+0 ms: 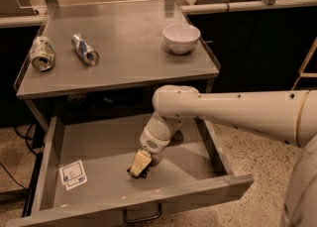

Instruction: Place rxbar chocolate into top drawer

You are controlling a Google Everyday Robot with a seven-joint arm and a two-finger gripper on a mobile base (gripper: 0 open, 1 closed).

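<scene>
The top drawer [148, 198] is pulled wide open below the grey table, with a white square sticker [73, 174] on its floor at the left. My gripper [139, 165] reaches down into the middle of the drawer, its tip at or just above the floor. A small dark piece [138, 173] shows at the gripper's tip, most likely the rxbar chocolate; most of it is hidden by the gripper. My pale arm [228, 114] comes in from the right, across the drawer's right side.
On the table top [124, 57] lie two crushed silver cans [41, 52] [84, 49] at the left and a white bowl [181, 37] at the right. The drawer's dark wire handle [142, 216] shows on its front. Speckled floor surrounds the table.
</scene>
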